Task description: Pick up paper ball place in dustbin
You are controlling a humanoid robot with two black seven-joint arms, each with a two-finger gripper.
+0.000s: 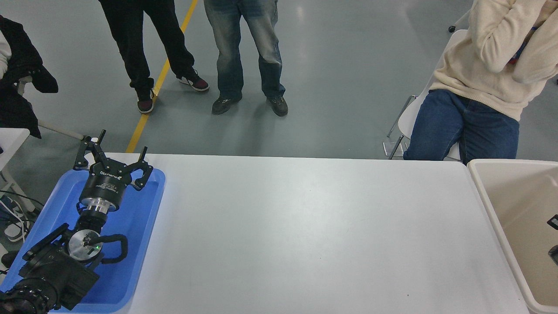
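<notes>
The beige dustbin (484, 192) stands at the table's right end, its deep inside showing. No paper ball is in view. Small black parts of my right gripper (553, 223) just show at the picture's right edge, over the inside of the dustbin; most of it is cut off by the frame. My left gripper (116, 151) is parked at the lower left, open and empty, over the far end of a shallow blue tray (144, 226).
The white table (305, 226) runs from the blue tray to the dustbin. Two people stand beyond the far edge at the top centre (244, 52). A person in a cream sweater sits on a white chair at the top right (479, 87).
</notes>
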